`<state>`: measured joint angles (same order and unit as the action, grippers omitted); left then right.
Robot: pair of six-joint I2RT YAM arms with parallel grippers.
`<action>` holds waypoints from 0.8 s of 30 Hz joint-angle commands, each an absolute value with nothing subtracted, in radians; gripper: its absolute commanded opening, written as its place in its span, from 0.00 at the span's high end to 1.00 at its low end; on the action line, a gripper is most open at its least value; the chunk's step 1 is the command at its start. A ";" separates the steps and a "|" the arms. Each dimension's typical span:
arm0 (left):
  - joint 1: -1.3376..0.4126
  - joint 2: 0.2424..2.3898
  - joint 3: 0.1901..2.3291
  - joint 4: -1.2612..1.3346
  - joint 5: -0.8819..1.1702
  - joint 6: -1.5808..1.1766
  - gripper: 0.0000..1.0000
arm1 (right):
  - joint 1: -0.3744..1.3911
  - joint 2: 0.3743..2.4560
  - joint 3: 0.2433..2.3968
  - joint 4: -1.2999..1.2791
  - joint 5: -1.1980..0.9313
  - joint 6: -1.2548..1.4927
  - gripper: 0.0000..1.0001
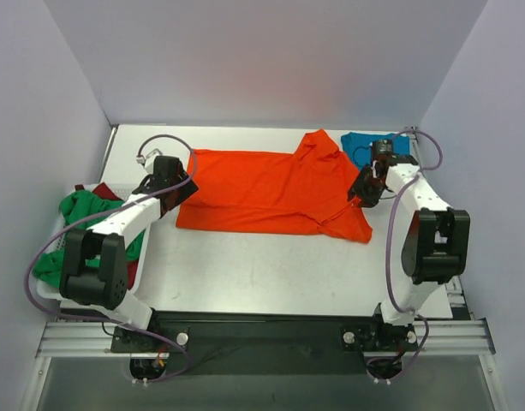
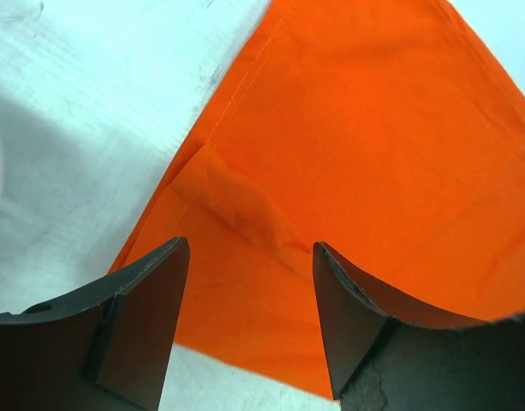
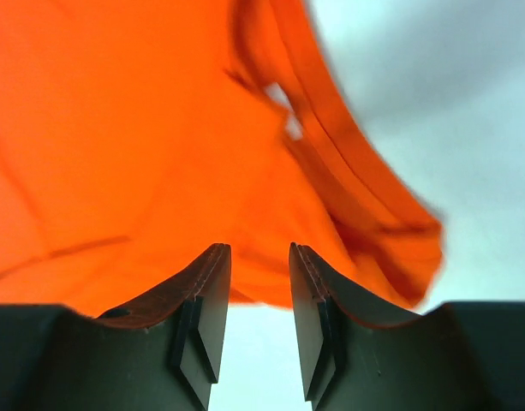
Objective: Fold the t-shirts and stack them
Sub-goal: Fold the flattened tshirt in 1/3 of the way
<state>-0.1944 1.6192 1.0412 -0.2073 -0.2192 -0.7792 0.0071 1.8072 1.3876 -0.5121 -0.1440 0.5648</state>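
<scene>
The orange shirt [image 1: 271, 193] lies spread out in the middle of the desk [image 1: 262, 274]. The left claw [image 2: 249, 253] is over its left edge, wide open, holding nothing; the right claw [image 3: 259, 253] is at its right corner, jaws a little apart, also holding nothing. A teal shirt [image 1: 358, 145] lies just behind it; a green shirt [image 1: 78, 210] sits in a basket [image 1: 46, 291] to its left. I think folding comes next; each claw must pinch an edge and carry it across.

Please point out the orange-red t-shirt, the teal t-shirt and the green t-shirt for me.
orange-red t-shirt [image 1: 262, 193], top view, middle of its body.
teal t-shirt [image 1: 356, 145], top view, its left part.
green t-shirt [image 1: 80, 208], top view, its upper part.
</scene>
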 commanded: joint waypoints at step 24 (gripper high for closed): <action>-0.298 1.704 0.920 -0.205 -0.218 -0.871 0.36 | 0.003 1.609 1.017 -0.388 -0.003 0.453 0.83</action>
